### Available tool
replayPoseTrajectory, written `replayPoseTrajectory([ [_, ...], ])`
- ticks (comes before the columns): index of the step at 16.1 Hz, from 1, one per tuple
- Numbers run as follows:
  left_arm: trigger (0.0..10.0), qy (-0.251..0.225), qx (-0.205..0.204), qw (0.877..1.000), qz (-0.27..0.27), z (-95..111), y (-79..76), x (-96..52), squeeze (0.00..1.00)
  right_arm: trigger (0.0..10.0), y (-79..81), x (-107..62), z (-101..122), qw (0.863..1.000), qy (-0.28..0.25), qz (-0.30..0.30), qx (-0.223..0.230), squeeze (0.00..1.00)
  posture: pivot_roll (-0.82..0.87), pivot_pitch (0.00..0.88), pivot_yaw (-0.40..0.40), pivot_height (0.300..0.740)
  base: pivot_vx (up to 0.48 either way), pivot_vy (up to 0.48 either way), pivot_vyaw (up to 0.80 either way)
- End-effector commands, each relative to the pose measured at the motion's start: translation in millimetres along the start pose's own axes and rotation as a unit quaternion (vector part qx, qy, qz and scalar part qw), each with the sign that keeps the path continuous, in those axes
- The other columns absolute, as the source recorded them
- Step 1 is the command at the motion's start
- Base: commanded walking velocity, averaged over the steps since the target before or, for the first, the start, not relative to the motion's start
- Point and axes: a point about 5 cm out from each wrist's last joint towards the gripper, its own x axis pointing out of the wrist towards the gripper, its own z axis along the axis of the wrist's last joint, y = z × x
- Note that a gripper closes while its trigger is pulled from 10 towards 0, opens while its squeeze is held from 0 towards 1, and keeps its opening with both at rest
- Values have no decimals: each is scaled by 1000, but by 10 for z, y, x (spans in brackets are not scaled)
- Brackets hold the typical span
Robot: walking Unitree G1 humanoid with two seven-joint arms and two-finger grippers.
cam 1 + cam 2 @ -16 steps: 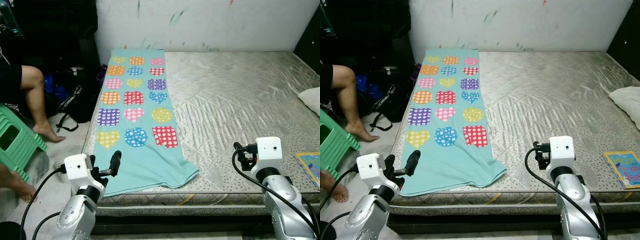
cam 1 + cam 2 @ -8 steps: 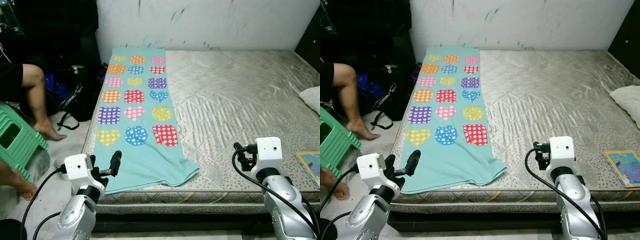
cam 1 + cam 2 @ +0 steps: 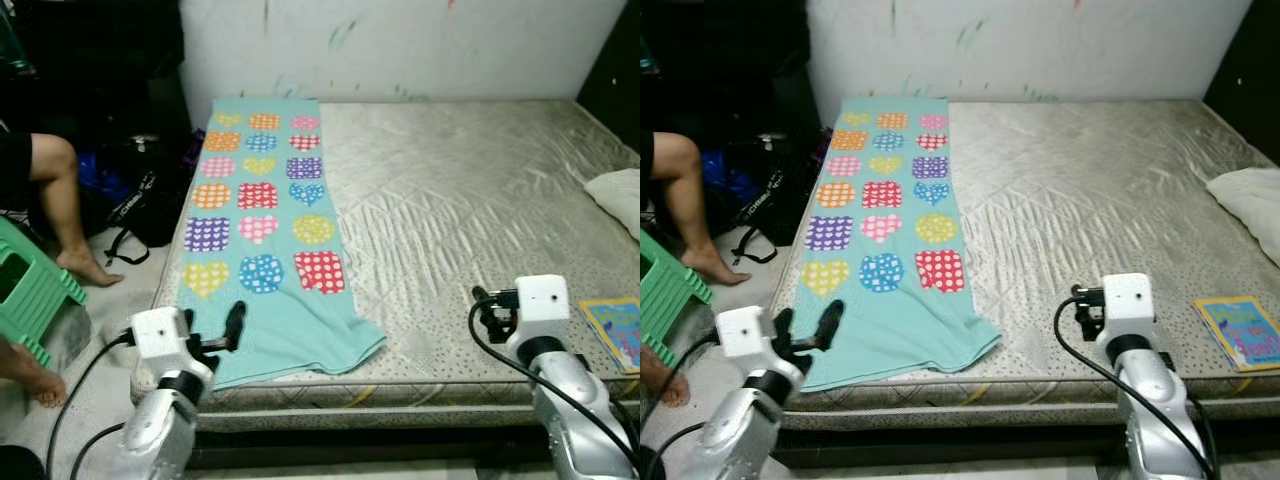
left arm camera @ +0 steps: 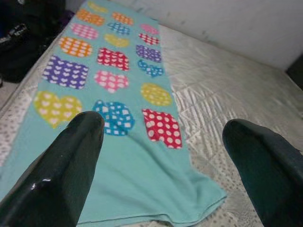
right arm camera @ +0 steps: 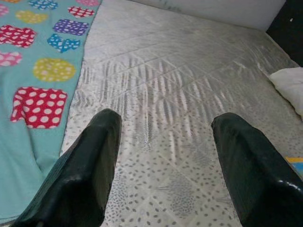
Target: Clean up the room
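Both arms held low and forward — left claw (image 4: 161, 156) and right claw (image 5: 168, 165) spread wide, holding nothing.

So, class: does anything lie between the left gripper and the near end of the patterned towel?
Nothing visible does. The left gripper, jaws open, hangs over the near end of the towel on the mattress.
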Motion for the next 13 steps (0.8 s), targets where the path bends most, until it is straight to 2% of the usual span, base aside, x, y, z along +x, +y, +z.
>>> replayPoseTrajectory([
  [1, 10000, -8, 8, 1000, 5, 46, 39, -5, 0, 10000, 17, 13, 11, 1000, 1, 6, -1, 0, -91, 0, -1, 740, 0, -322, 0],
  [5, 10000, -9, -3, 1000, 13, 47, 55, -6, 0, 10000, 21, 20, 18, 1000, 0, 7, -1, 0, -91, 0, -2, 740, 0, 0, 0],
  [13, 10000, -10, -10, 1000, 11, 52, 54, -5, 0, 10000, 20, 18, 19, 1000, 1, 7, 0, 0, -92, 0, -2, 740, 0, 480, 0],
])
